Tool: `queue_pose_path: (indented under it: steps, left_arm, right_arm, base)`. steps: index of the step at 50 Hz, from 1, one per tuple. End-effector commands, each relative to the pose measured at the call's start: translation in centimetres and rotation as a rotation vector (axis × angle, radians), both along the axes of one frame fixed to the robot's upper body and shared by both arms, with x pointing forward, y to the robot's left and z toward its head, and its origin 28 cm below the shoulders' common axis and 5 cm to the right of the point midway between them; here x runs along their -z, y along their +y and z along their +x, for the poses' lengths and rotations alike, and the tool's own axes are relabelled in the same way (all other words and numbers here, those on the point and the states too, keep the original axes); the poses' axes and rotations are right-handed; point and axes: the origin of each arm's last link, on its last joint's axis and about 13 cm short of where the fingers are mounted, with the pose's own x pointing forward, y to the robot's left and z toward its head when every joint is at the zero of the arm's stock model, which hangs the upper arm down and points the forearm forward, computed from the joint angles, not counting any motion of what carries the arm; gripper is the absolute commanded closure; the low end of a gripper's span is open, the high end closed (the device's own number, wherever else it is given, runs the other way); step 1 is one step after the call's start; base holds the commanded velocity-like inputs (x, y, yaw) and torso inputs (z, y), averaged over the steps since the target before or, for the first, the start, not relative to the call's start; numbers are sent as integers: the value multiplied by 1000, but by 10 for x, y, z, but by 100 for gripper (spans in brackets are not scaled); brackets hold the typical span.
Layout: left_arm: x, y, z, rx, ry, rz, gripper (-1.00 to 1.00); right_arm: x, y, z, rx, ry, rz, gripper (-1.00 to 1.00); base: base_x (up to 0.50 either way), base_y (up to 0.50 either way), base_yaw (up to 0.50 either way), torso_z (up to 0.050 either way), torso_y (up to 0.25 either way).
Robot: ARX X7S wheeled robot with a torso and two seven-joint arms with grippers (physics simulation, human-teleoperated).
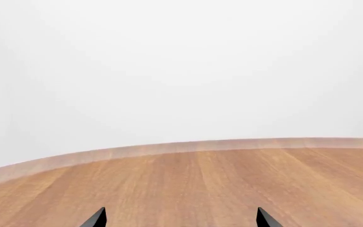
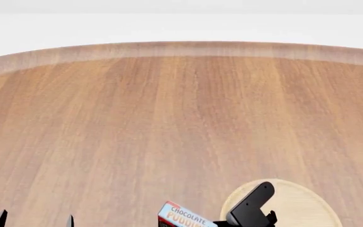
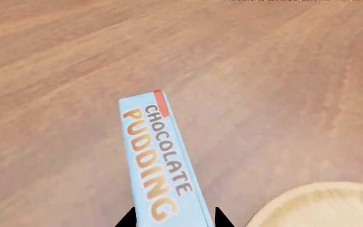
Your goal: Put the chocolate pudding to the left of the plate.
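Note:
The chocolate pudding [image 3: 159, 161] is a light blue box with orange lettering and a red edge. It sits between the jaws of my right gripper [image 3: 175, 220], which close against its two sides. In the head view the box [image 2: 180, 216] is at the bottom edge, just left of the plate [image 2: 301, 205], with my right arm [image 2: 251, 208] over the plate's left part. The plate [image 3: 326, 205] is a pale wood disc, beside the box and apart from it. My left gripper [image 1: 181, 218] is open and empty over bare table; its tips show at the head view's bottom left [image 2: 36, 220].
The round wooden table [image 2: 168, 118] stretches ahead to its curved far rim [image 2: 181, 48]. Beyond it is a plain white background. No other objects show.

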Motion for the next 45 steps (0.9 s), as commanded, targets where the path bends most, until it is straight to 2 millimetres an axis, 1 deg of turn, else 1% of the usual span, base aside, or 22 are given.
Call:
queue_pose_path:
  steps: [1,3,8,25,40,41,45]
  left_arm:
    - [1,0,1,1,2,-1,-100]
    - [1,0,0,1,0,0,-100]
    - [0,0,0,1,0,0,-100]
    - [2,0,1,3,2,-1,-100]
    - [2,0,1,3,3,-2,-100]
    - [2,0,1,3,2,-2,-100]
    - [2,0,1,3,2,-2,-100]
  right_arm:
    - [-1,2,5,-7,-17,-10,100]
    - [3,2,6,-8,-13,-10,100]
    - [3,3,4,-9,-11,-12,100]
    - [7,-1,11,26,9,-8,100]
    - [13,0,7,45,26,-2,100]
    - [12,1,8,49,26,-3,-100]
    - [11,2,9,41,23,5,-100]
  base:
    - [0,0,0,0,0]
    - [0,0,0,0,0]
    - [0,0,0,0,0]
    - [0,0,0,0,0]
    - [0,0,0,0,0]
    - [0,0,0,0,0]
    - [0,0,0,0,0]
